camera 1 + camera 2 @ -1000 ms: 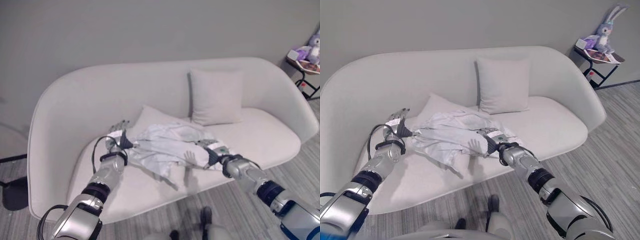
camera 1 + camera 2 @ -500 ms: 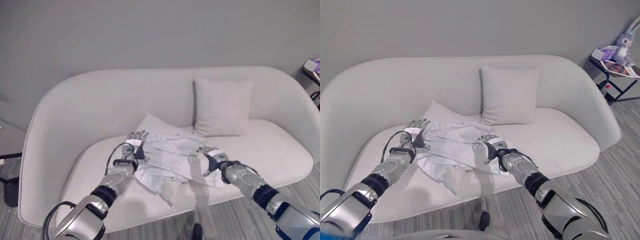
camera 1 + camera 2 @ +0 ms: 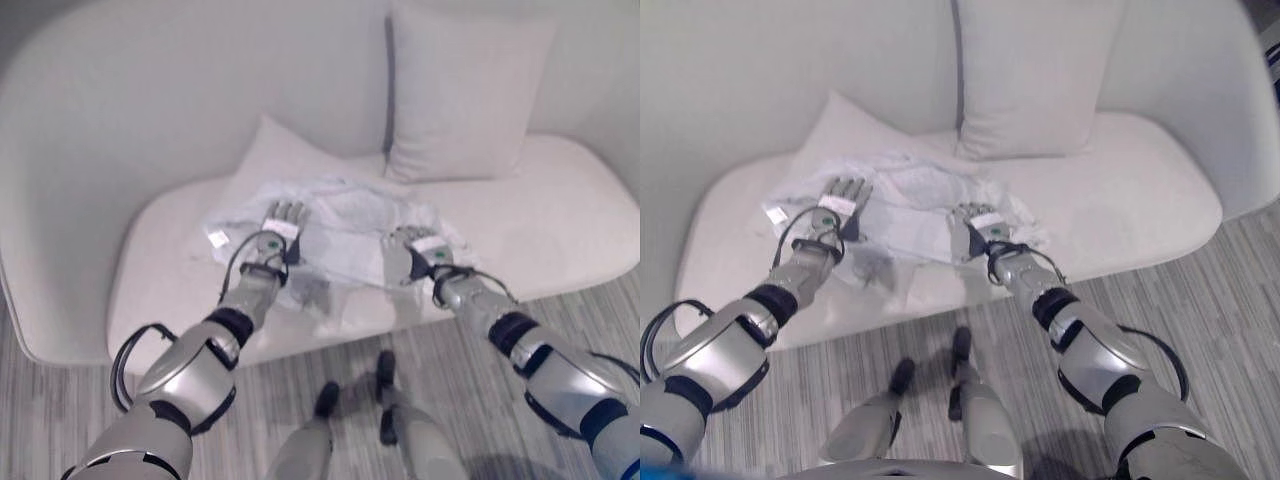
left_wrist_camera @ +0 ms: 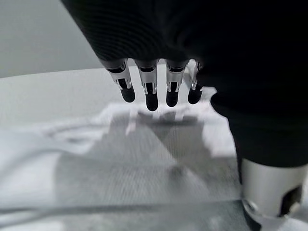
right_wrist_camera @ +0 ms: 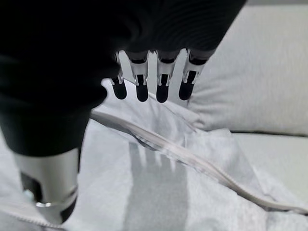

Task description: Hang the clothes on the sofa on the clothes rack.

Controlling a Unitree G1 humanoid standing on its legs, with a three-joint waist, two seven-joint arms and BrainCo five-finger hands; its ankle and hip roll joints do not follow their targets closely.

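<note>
Both hands hover flat above the crumpled white garment (image 3: pixel 340 225), left hand (image 3: pixel 280 222) and right hand (image 3: pixel 408 252) apart, with open cloth between them. Behind stands a cushion (image 3: pixel 462 95) against the sofa (image 3: pixel 90 150) backrest; the seat to the right lies bare.

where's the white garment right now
The white garment lies spread on the sofa seat in front of the cushion, under the open left hand and right hand.

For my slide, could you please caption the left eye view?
Both open hands, left and right, hover over the shirt on the sofa.
</note>
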